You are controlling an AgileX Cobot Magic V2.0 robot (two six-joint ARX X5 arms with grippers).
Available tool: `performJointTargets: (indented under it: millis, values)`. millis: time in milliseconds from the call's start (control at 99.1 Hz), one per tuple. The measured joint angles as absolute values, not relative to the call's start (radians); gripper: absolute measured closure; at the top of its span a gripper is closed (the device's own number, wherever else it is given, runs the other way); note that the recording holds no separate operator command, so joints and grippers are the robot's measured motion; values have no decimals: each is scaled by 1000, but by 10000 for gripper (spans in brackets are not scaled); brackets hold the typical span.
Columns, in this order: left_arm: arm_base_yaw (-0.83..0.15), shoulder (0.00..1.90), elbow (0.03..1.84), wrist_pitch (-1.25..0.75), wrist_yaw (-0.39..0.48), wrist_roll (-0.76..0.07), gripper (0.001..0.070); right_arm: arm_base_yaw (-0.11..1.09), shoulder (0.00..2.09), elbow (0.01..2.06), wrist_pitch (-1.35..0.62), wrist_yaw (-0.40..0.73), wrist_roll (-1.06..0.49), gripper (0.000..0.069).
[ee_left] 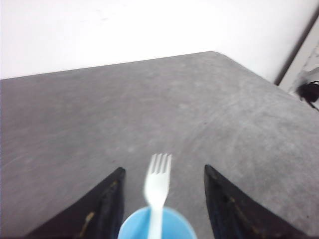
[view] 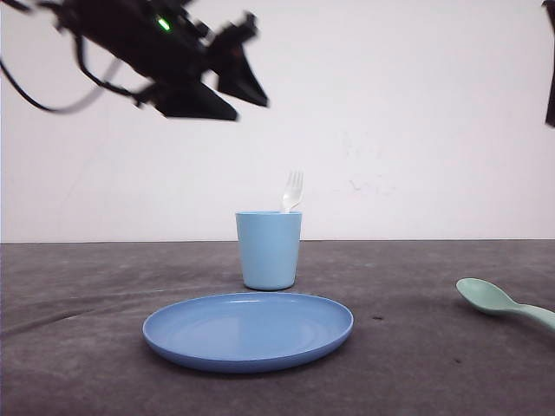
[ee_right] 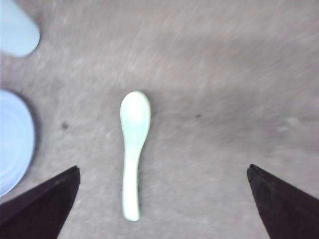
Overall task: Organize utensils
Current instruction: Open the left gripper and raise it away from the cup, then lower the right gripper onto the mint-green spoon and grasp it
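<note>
**A:** Roughly halfway, by the look of it. White fork point(view: 293, 191) stands tines-up in the light blue cup point(view: 269, 250), leaning toward the cup's 3 o'clock rim. That half looks done.

**B:** And the spoon?

**A:** Mint-green spoon point(view: 501, 302) is lying flat on the grey surface point(view: 78, 347), well apart from the cup, at about 4 o'clock from it in the front view. Bowl points toward the back of the table. Not picked up yet.

**B:** Arms?

**A:** Left gripper point(ee_left: 164, 199) hangs above the cup, fingers spread, fork showing between them, touching neither. Holding nothing. Right gripper point(ee_right: 163, 199) hovers over the spoon, fingers spread wide, spoon handle lying between them but clear of both. Also empty.

**B:** So what's left?

**A:** My read: right arm drops, pinches the spoon, puts it in the cup next to the fork. Plate is bare and probably not involved.

**B:** Any brands or labels to log?

**A:** None readable. Cup, plate, fork and spoon are plain plastic with no print visible. One green indicator light on the left arm point(view: 165, 39), no text beside it.
</note>
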State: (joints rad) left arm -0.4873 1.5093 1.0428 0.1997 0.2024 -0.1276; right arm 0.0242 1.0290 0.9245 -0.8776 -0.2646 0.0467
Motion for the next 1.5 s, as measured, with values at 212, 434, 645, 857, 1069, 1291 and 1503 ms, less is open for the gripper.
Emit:
performJointTargets:
  millis: [212, 434, 645, 857, 1069, 1291, 1503]
  values:
    - [-400, 1293, 1043, -76, 202, -128, 413, 34, 1147, 925, -856, -289, 28, 12]
    - [-265, 1113, 1043, -324, 202, -127, 413, 90, 1261, 925, -796, -297, 22, 12]
    - [-174, 971, 1029, -506, 186, -99, 413, 157, 1369, 925, -715, -303, 23, 12]
    - [-119, 822, 890, -531, 155, -94, 413, 205, 1461, 925, -608, -303, 31, 12]
    - [-111, 793, 776, -547, 154, -93, 413, 231, 1546, 925, -523, -303, 47, 12]
    - [-111, 793, 772, -529, 155, -93, 413, 255, 1607, 925, -495, -289, 54, 91]
    - [-111, 793, 772, -527, 154, -94, 413, 275, 1624, 925, -480, -256, 57, 274]
